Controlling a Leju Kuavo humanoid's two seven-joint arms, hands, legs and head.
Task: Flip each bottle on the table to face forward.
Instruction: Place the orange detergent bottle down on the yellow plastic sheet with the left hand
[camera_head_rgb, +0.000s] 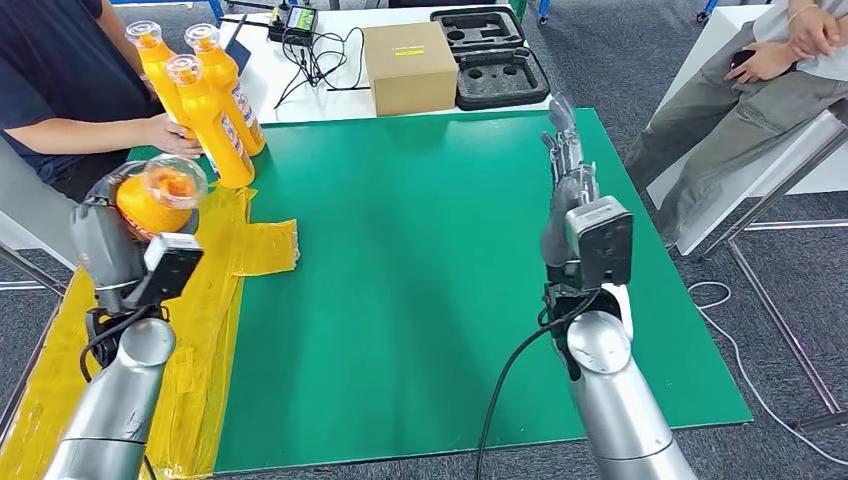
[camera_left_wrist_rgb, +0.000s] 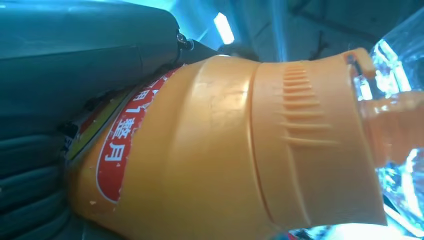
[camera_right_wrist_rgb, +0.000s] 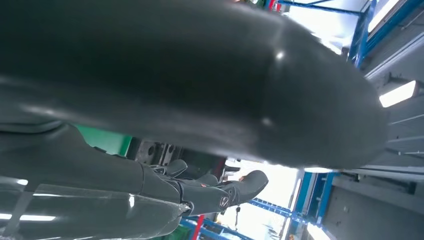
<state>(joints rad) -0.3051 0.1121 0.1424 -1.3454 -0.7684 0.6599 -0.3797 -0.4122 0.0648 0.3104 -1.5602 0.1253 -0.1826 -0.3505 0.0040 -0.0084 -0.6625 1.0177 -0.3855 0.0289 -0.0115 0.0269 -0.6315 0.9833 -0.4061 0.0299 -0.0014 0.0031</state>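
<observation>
My left hand (camera_head_rgb: 105, 235) grips an orange bottle (camera_head_rgb: 155, 195) with a clear cap, raised above the yellow strip at the table's left side. In the left wrist view the held bottle (camera_left_wrist_rgb: 225, 150) looms close, its red label and ribbed orange neck showing, with my left hand (camera_left_wrist_rgb: 60, 90) wrapped around it. Three more orange bottles (camera_head_rgb: 210, 105) stand upright at the table's far left corner. My right hand (camera_head_rgb: 568, 165) is held up over the right half of the green mat with fingers straight and nothing in it; the right hand's fingers (camera_right_wrist_rgb: 220, 192) look extended in its wrist view.
A person at the far left has a hand (camera_head_rgb: 172, 135) on the standing bottles. Another person (camera_head_rgb: 760, 90) sits at the right. A cardboard box (camera_head_rgb: 408, 66), black foam tray (camera_head_rgb: 490, 55) and cables lie beyond the green mat (camera_head_rgb: 420, 260). Yellow sheeting (camera_head_rgb: 215, 300) covers the left edge.
</observation>
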